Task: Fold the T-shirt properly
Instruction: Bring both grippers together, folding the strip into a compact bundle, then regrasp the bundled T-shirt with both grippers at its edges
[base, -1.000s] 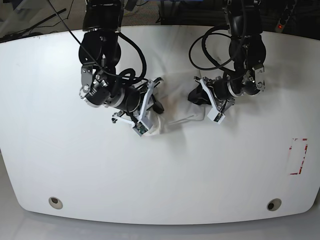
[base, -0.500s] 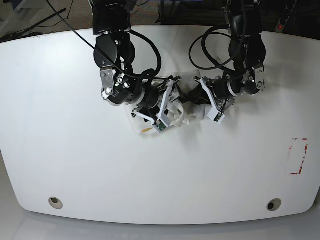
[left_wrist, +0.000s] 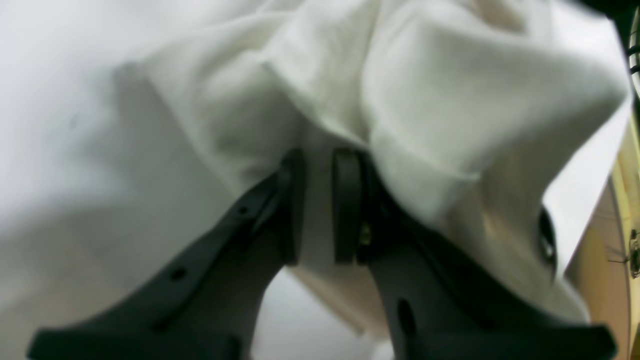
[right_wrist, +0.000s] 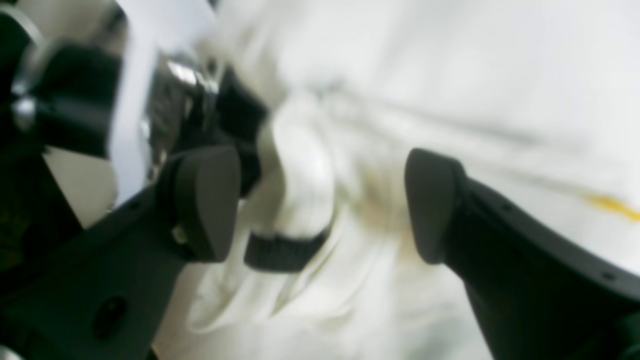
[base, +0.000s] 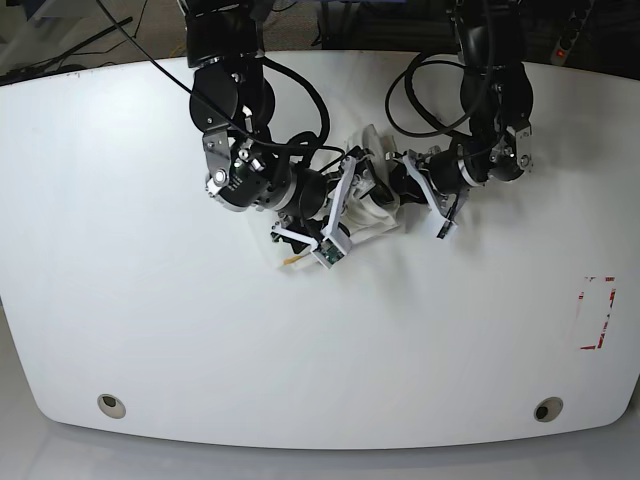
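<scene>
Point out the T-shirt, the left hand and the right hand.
T-shirt (left_wrist: 450, 100): left wrist view, bunched white fold.
Left hand (left_wrist: 320, 165): left wrist view, between the fingertips pinching cloth.
Right hand (right_wrist: 320, 200): right wrist view, gap between spread fingertips.

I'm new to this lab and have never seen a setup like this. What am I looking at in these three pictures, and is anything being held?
These show a two-armed robot working at a white table. One picture looks down from above; the other two come from cameras mounted on each wrist, looking past the black fingers. Bunched between the arms lies a white T-shirt, which the robot is meant to fold. The left hand, on the right side of the overhead picture, has its fingers nearly together with a fold of the shirt pinched between them. The right hand has its fingers spread wide over the cloth and grips nothing. A red-marked patch sits near the table's edge.
</scene>
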